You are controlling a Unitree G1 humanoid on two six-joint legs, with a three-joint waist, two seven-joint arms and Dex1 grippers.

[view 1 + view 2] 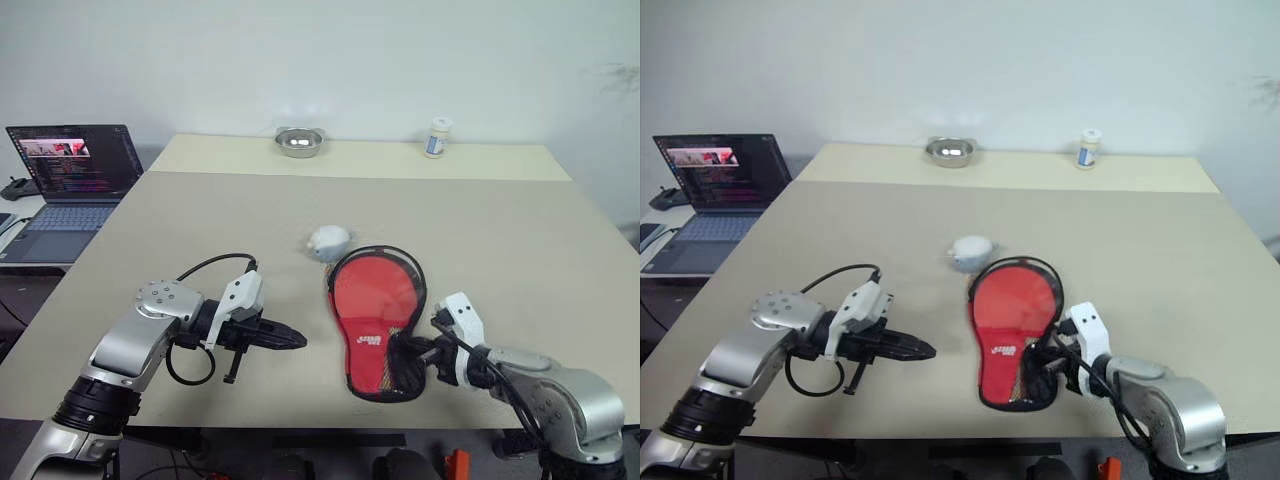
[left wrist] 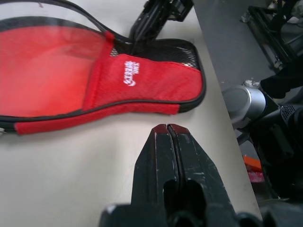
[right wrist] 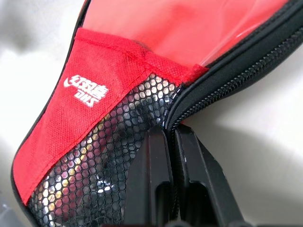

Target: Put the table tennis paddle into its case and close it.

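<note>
lying red side up, the case (image 1: 377, 322) — right jaws pinching its zipper edge, left jaws together.

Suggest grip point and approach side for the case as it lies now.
Take the case at its narrow handle end, coming from the near table edge, where the right hand is already shut on the rim by the mesh. It lies flat; the round end is too wide to span.

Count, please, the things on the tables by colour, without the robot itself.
Red and black: 1, the case
White: 2, the rounded object beside the case and the small bottle
Silver: 1, the metal bowl
Dark: 1, the open laptop
Total: 5
</note>
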